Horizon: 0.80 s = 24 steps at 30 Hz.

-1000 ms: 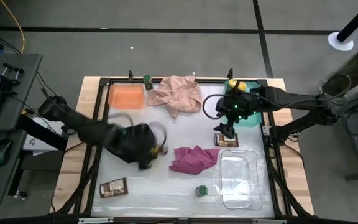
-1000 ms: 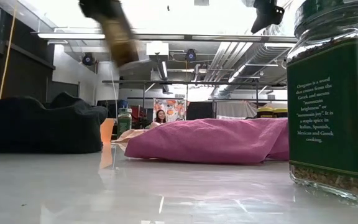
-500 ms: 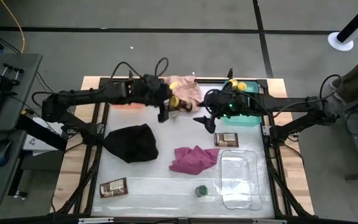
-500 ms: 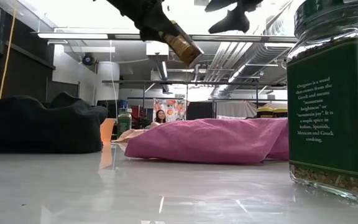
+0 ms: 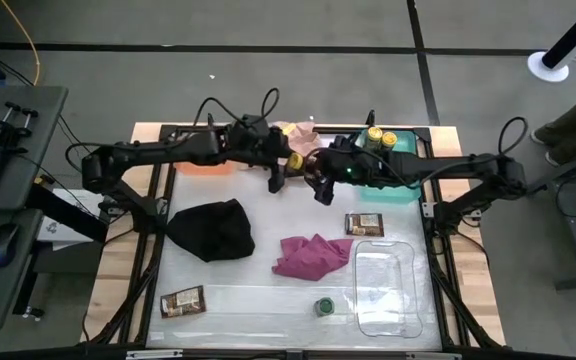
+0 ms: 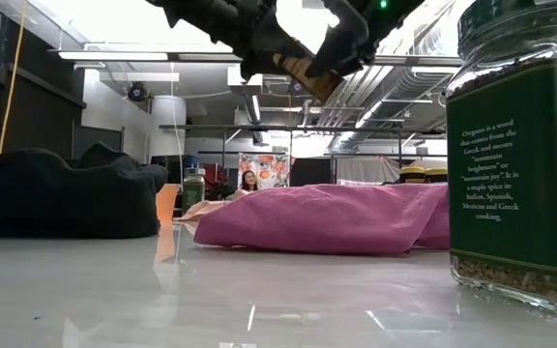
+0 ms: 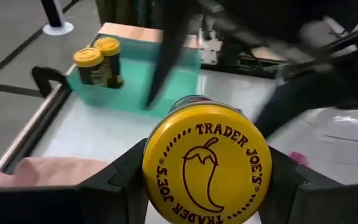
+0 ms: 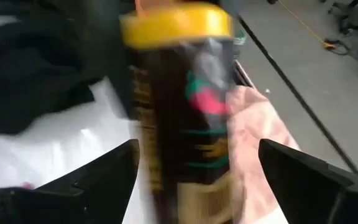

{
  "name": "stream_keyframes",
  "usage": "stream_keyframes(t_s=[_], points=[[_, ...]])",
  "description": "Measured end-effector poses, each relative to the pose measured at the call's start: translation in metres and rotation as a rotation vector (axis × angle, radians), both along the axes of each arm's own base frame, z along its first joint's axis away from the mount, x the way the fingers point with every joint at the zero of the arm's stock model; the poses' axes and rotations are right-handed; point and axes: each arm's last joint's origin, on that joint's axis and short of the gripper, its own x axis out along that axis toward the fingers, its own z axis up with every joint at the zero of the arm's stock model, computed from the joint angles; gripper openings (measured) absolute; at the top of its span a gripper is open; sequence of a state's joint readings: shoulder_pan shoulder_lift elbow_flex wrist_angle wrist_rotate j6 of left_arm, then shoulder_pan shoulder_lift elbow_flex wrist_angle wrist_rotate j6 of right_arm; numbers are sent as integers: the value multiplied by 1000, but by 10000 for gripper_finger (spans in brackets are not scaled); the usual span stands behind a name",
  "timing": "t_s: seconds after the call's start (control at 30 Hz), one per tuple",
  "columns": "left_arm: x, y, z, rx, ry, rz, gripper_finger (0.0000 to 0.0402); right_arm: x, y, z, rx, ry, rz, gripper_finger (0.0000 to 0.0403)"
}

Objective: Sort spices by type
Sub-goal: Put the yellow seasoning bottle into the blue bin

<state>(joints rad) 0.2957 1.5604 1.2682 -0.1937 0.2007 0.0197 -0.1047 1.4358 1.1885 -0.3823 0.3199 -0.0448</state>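
Both arms have met at the far middle: left gripper [image 5: 290,163] clamps a yellow-lidded dark spice jar [image 7: 207,163], right gripper [image 5: 317,178] gapes around it. Two matching jars [image 5: 380,139] fill the teal tray [image 5: 400,188]; packets [image 5: 183,300] and green-lidded jars [image 5: 324,306] remain unsorted.

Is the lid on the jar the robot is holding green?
No. In the left wrist view the jar clamped in the left tool has a yellow lid printed with a chili pepper.

High overhead, low table-level, wrist views close; all share yellow-lidded jar [image 7: 207,163].
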Motion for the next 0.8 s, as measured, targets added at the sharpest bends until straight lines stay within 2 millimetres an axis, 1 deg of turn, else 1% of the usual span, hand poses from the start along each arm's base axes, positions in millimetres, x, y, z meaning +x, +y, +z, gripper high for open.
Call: stream_keyframes(t_s=[0.17, 0.23, 0.3, 0.33, 0.43, 0.47, 0.57, 0.6, 0.7, 0.77, 0.8], points=[[4, -2, 8, 12, -83, 1, 190, -1, -7, -3, -57, 52, 11, 325], [4, -2, 9, -2, -95, 6, 190, -2, -10, -3, -68, 57, -6, 318], [4, -2, 8, -2, -87, 12, 190, -2, -12, -3, -63, 54, -21, 298], [4, -2, 7, -4, -78, 14, 190, -2, -13, -3, -62, 54, -23, 281], [3, -1, 6, 2, -64, 42, 190, -3, -13, -2, -71, 60, -10, 211], [3, -1, 6, 6, -61, 50, 190, -3, -13, -2, -76, 63, -3, 200], [2, 1, 6, 31, -55, 68, 190, -3, -12, -2, -95, 73, 16, 201], [2, 2, 6, 40, -54, 64, 201, -3, -13, -1, -97, 73, 13, 201], [1, 4, 5, 76, -39, 63, 265, -5, -14, 0, -85, 98, 5, 201], [-3, 8, 6, 77, -24, 78, 303, -11, -18, 0, -63, 128, -18, 201], [-6, 10, 7, 78, -13, 88, 315, -15, -21, -1, -47, 156, -35, 201]])
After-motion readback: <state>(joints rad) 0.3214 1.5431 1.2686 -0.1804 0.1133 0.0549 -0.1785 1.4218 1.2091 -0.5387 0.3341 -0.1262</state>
